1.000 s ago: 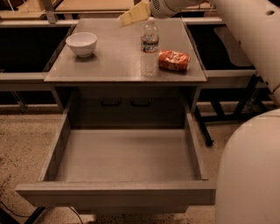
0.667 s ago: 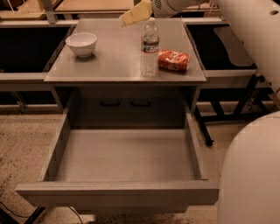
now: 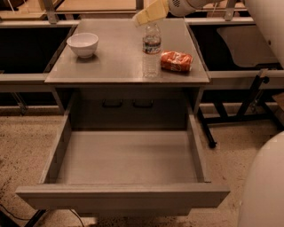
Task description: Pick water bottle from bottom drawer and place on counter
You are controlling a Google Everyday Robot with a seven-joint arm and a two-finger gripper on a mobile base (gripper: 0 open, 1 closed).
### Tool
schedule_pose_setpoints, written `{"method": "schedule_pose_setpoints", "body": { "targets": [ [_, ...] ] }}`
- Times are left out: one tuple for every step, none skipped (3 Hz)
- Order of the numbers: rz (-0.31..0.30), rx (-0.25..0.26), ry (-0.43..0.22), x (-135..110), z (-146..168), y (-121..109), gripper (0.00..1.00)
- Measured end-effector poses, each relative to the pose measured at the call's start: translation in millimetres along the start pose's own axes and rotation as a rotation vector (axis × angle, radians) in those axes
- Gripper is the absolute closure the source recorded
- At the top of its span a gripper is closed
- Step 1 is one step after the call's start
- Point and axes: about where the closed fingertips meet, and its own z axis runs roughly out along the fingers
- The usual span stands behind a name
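**Water bottle set on the bench, gripper drawn clear.** Over the last second almost nothing is altered. The water bottle (image 3: 151,51) is found upright on the same spot of the bench (image 3: 115,62), and the gripper (image 3: 148,12) is displaced only slightly, sideways along the far edge of the bench. From this it is judged that the bottle has been released and the placing step is finished or very nearly so. The bottom drawer (image 3: 122,195) is left pulled fully out, and nothing is seen on its grey floor.

The bottle is located just below the jaws. Its white cap is covered by their tips in this view, so whether contact is made cannot be seen. Whether the jaws are apart or together cannot be told; nothing is held in them.

On the bottle's far side from the jaws, just beside its base, a red snack packet (image 3: 176,61) is laid flat. A white bowl (image 3: 83,44) is placed well apart from both the jaws and the bottle, towards the opposite corner of the bench.
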Motion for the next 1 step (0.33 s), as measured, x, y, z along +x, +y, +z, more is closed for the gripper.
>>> {"method": "schedule_pose_setpoints", "body": {
  "targets": [
    [0.0,0.0,0.0,0.0,0.0,0.0,0.0]
  ]
}}
